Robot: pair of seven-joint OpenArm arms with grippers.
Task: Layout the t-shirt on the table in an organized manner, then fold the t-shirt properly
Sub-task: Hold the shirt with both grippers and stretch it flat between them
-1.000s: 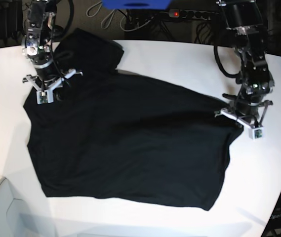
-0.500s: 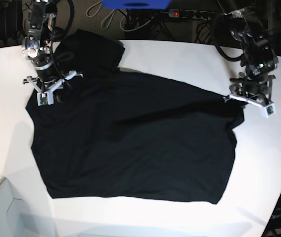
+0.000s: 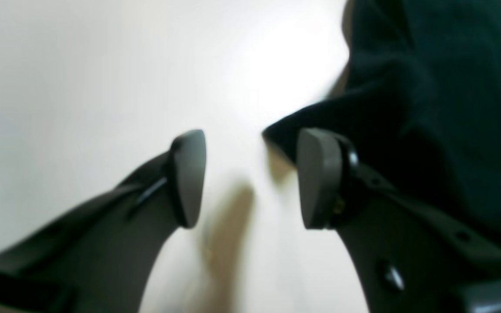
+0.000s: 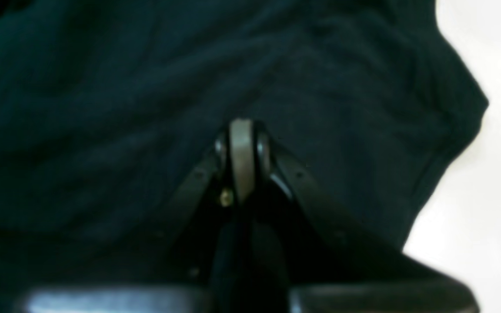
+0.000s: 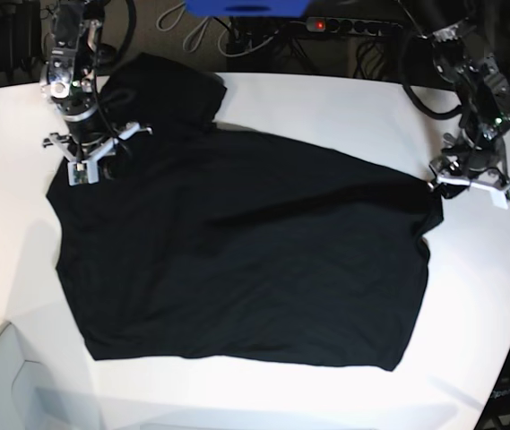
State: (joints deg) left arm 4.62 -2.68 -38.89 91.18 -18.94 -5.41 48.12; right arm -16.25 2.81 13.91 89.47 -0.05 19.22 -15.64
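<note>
Soft black cloth on a smooth white top

We see the t-shirt (image 5: 237, 251) as matt, wrinkly cotton-looking fabric, the counter (image 5: 326, 107) as plain matt white with a soft glare, and the left hand (image 3: 250, 178) has dull grey, rubbery-looking pads (image 3: 187, 174).

The right gripper (image 4: 242, 143), jaws pressed together, sits over the wrinkled t-shirt (image 4: 146, 95).

arms (image 5: 470, 81): black, cabled — white wrist brackets; fingers (image 3: 187, 178): dark, grey pads, small screws
</note>
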